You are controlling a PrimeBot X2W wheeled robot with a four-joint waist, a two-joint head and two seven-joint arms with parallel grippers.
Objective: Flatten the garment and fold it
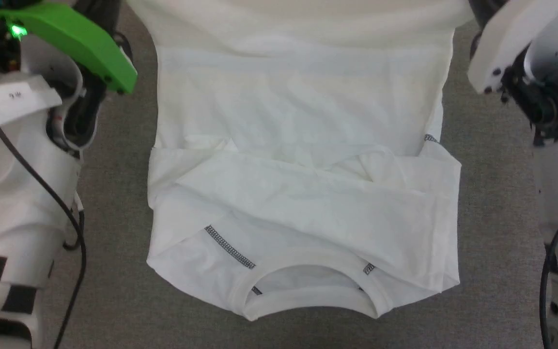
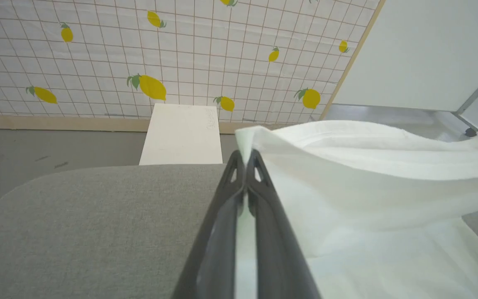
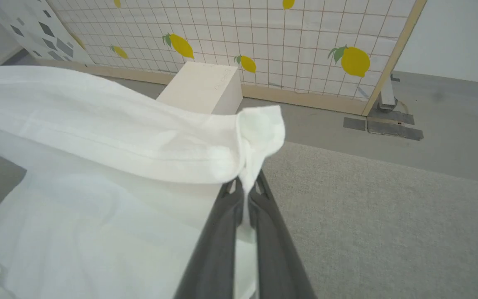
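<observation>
The white T-shirt [image 1: 298, 194], seemingly soft, light and limp, lies on the grey surface [image 1: 114, 291], hem raised. The left end effector [image 2: 245, 155] and right end effector [image 3: 245, 185] each pinch a hem corner, probably the best hold.

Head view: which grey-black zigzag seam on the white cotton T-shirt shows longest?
The diagonal zigzag seam left of the white T-shirt's ribbed collar. The seams right of the collar and at the right edge are short stubs.
</observation>
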